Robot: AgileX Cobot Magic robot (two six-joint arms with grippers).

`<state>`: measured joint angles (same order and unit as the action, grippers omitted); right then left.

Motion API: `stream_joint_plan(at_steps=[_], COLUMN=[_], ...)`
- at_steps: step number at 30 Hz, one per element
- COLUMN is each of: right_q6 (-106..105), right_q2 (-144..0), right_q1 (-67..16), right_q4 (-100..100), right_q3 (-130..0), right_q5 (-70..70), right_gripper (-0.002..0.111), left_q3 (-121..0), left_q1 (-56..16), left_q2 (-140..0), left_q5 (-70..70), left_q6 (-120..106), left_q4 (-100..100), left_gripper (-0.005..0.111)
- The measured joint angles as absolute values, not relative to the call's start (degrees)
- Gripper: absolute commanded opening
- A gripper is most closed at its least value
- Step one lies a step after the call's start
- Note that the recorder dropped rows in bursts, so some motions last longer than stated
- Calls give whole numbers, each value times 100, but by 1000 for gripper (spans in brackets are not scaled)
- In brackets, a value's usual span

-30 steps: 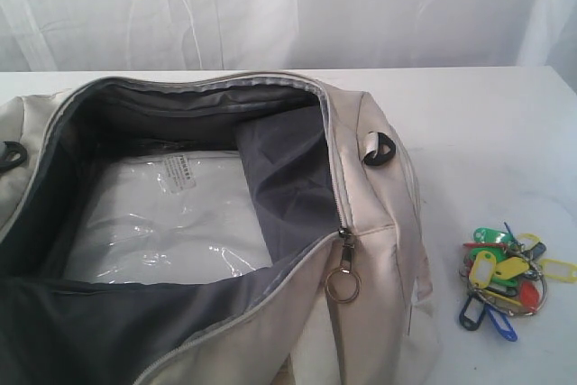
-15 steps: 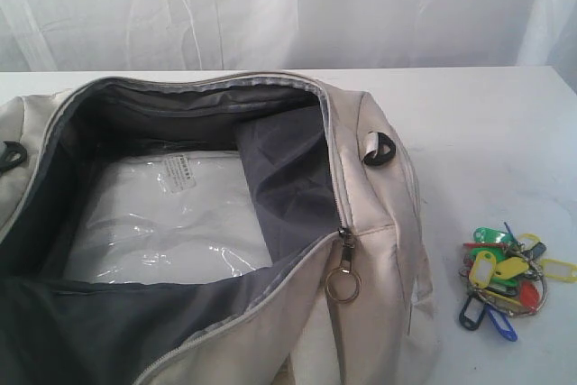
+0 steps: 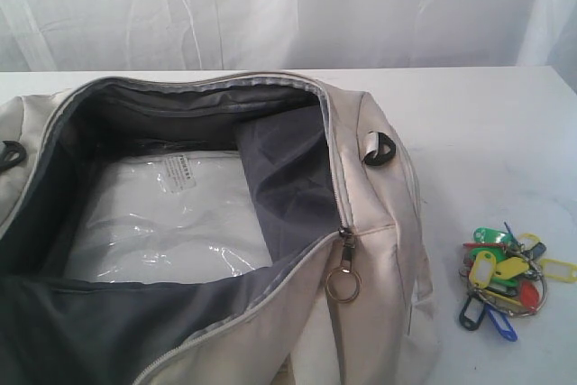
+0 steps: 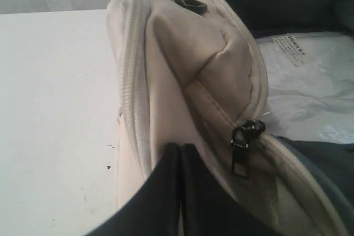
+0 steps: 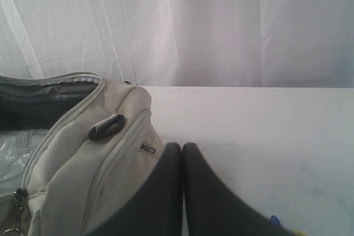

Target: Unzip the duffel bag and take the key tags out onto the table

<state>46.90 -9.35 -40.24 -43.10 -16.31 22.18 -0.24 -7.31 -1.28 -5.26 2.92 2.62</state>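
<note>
The cream-beige duffel bag (image 3: 370, 250) lies unzipped on the white table (image 3: 478, 123), its dark grey lining showing. Its metal ring zipper pull (image 3: 343, 286) hangs at the near right end. The key tags (image 3: 507, 279), a bunch in green, yellow, blue, red and black, rest on the table right of the bag. Neither arm shows in the exterior view. My left gripper (image 4: 181, 148) is nearly shut beside the bag's (image 4: 182, 70) left end. My right gripper (image 5: 182, 148) is shut and empty by the bag's (image 5: 83, 164) right end, with a speck of the key tags (image 5: 275, 221) beside one finger.
A clear plastic sheet with a printed label (image 3: 171, 223) lies flat on the bag's floor. A black strap loop (image 3: 379, 149) sits on the bag's right end. A white curtain (image 3: 288, 6) hangs behind the table's far edge.
</note>
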Motion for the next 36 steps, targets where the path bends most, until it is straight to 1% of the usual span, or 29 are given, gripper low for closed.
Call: stream_joint_plan(at_steps=[5,11,36], right_q6=[4690,4690,4690], right_q2=[-935,-935,-935], right_q1=[-4024,-4024,-4024], right_q4=[-4310,-4310,-4310], right_q3=[-1631,-1631,-1631], right_q5=[2228,2228,2228], right_gripper=[0,0,0], left_q3=[-24,-24,-24], left_q1=[-731,-731,-731], left_q2=[-124,-124,-124], left_q5=[-660,-1232,-1307], left_q6=[222,37,-222], left_q4=[-38,-90,-111], left_gripper=[0,0,0])
